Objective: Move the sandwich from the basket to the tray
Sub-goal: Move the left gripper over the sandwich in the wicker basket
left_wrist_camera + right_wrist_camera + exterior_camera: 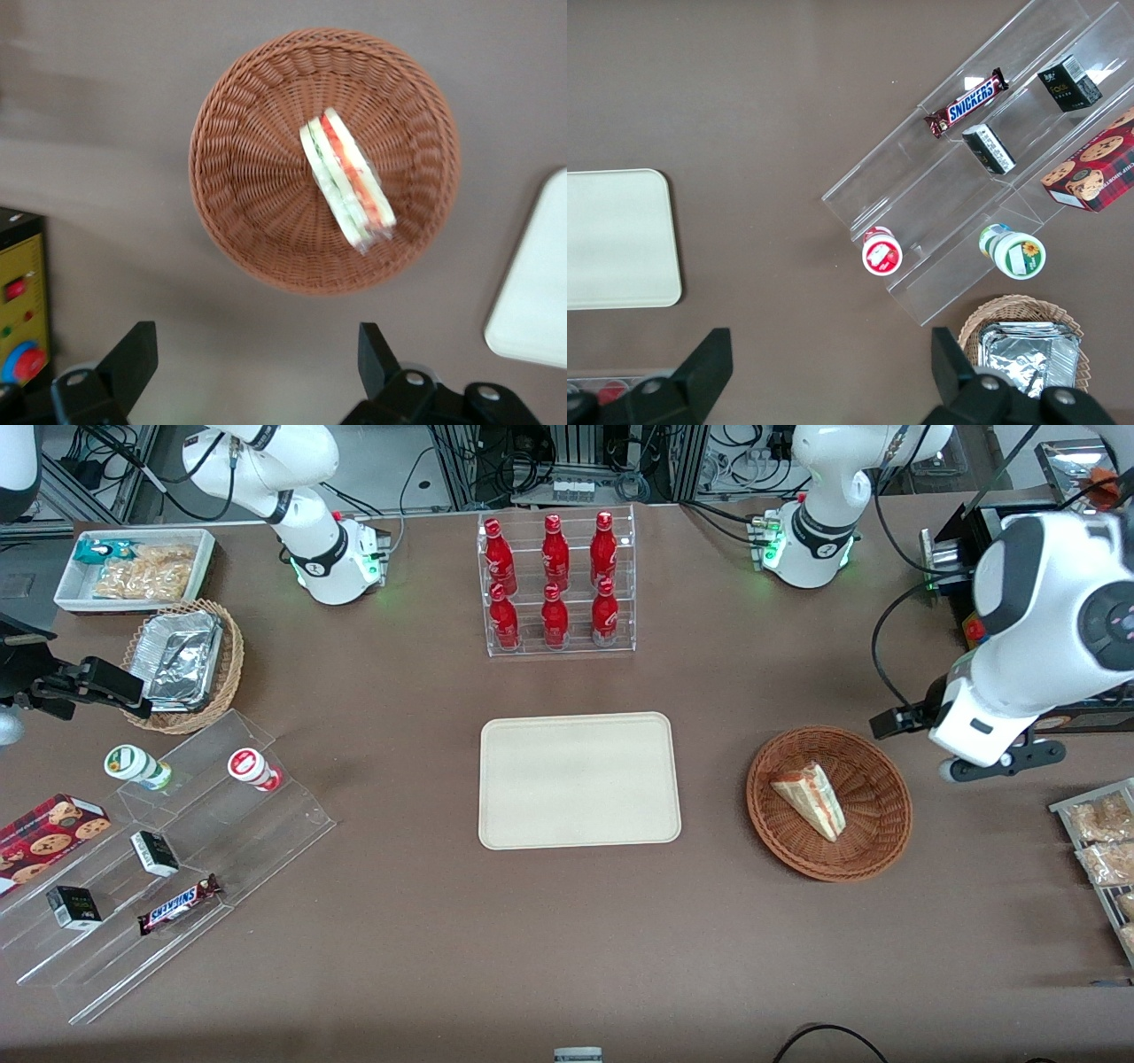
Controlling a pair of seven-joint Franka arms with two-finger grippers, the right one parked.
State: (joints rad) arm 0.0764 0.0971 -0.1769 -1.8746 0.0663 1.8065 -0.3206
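The gripper (257,363) is being held high, fingers (133,354) spread wide, sandwich (347,179) lying ahead in the basket (239,186); fingers should be lowered straddling its flat faces.

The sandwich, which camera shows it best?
The left wrist view: the sandwich lies near its middle, layers visible, basket around it, open gripper above the table. The front view shows it smaller; the right wrist view misses it.
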